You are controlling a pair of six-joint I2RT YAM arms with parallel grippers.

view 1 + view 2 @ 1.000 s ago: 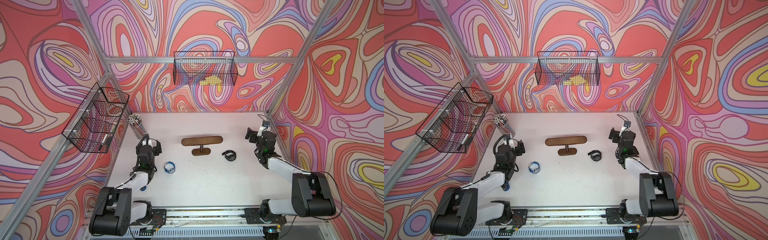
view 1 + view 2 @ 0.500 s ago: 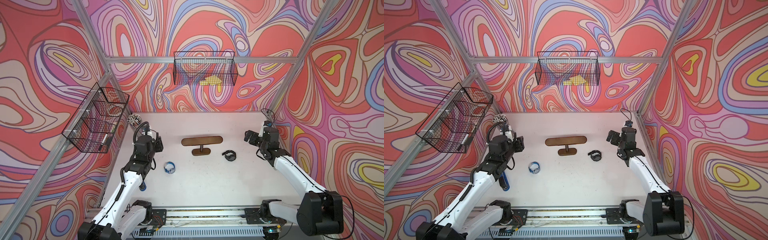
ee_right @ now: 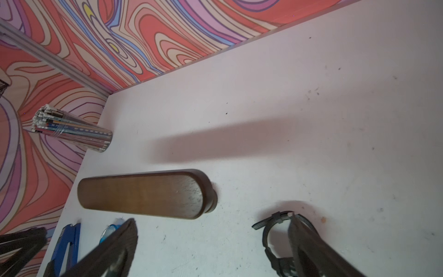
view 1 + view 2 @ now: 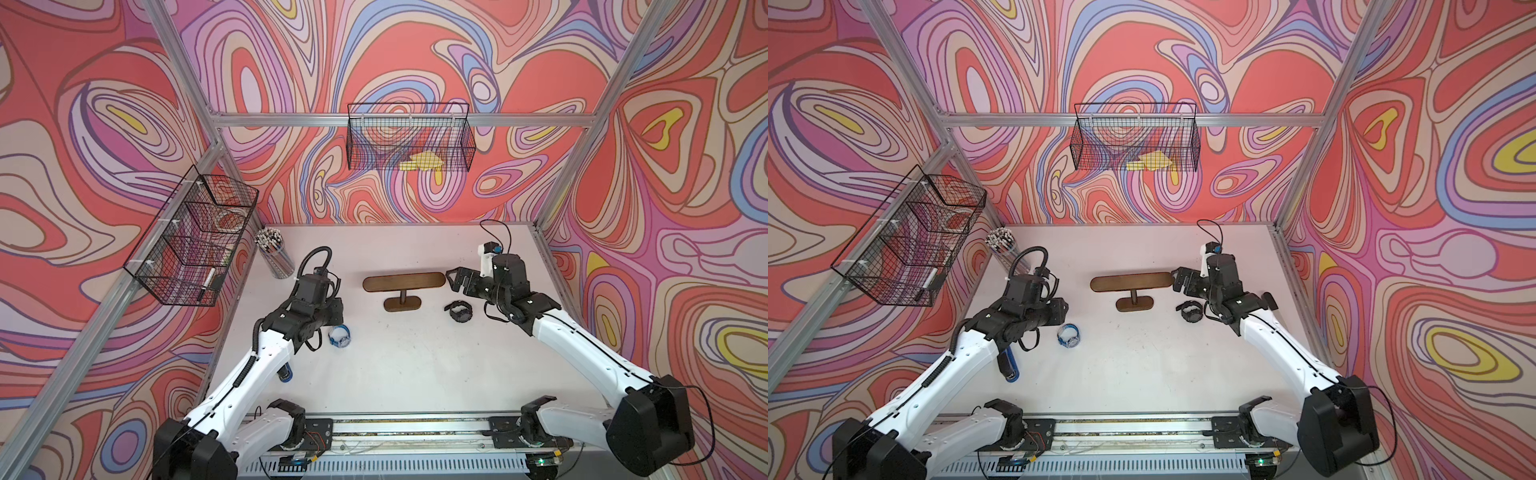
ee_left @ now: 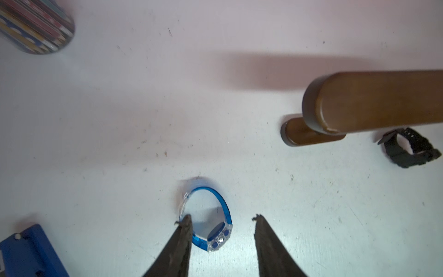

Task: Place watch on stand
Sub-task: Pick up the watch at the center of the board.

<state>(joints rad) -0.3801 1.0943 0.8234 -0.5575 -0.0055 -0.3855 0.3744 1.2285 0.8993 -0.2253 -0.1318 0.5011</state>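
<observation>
The dark brown wooden stand is upright mid-table, its bar bare. A translucent blue watch lies on the table to its left. My left gripper hangs right over it, open at a middling width. One fingertip is at the strap's edge and the other is well clear of the case. A black watch lies right of the stand's base. My right gripper is wide open and empty, hovering between the bar's right end and that watch.
A cup of pencils is at the back left corner. A dark blue stapler-like tool lies under my left forearm. Wire baskets hang on the left wall and the back wall. Aluminium frame posts line the table's edges.
Both arms have reached in from the table's sides. My left gripper came over the blue watch and narrowed. My right gripper moved to the bar's right end and stayed wide open.
</observation>
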